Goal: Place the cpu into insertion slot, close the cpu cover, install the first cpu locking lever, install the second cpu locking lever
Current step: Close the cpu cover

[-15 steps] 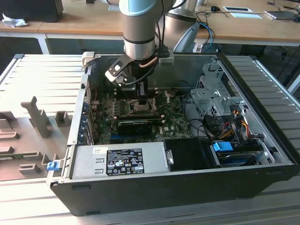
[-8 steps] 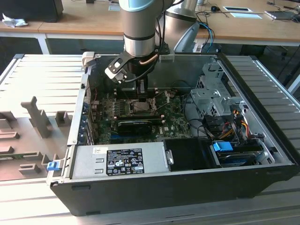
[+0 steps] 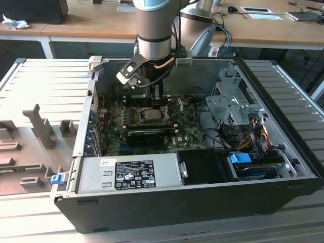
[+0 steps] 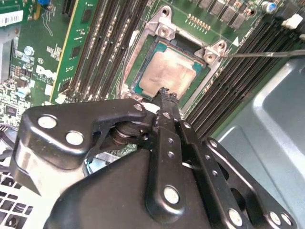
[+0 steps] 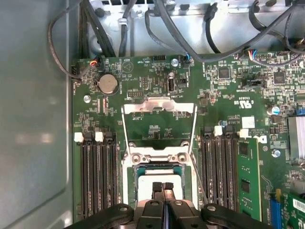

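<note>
I've got the hand down inside the open computer case, which sits on the grey counter. Hand is closed, fingertips pressed together with nothing between them. In both wrist views the tips are over the near edge of the cpu; touching or just above, can't tell.

The cpu lies flat in the insertion slot on the green motherboard, between the banks of memory slots. Its silver-grey top is fully bare. It looks level and seated, so I judge step one done or as good as done.

The cpu cover is not down. It stands flipped open on the far side of the slot, clear of the chip. The two locking levers are thin wire rods beside the slot, both unlatched.

Left to do, as I read it: close the cover, then the first lever, then the second. Roughly a quarter through.
</note>
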Robot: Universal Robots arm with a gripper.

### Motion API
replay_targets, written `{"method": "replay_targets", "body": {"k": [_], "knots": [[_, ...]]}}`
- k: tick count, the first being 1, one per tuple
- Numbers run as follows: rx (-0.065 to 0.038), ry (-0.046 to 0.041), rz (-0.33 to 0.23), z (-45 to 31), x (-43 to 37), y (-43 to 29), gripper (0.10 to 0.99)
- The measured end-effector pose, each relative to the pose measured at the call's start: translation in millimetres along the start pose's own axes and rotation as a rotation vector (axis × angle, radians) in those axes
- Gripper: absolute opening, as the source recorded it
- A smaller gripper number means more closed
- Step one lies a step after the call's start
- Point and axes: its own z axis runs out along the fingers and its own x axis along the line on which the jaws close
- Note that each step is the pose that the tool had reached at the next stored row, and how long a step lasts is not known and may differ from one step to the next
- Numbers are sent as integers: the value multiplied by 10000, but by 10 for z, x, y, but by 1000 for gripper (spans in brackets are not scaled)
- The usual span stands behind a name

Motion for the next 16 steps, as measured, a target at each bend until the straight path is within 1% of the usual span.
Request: {"method": "replay_targets", "body": {"k": [8, 11, 16], "knots": [[0, -1, 1, -69, 2, 5, 106], [0, 0, 1, -80, 2, 6, 106], [0, -1, 1, -123, 3, 9, 106]]}}
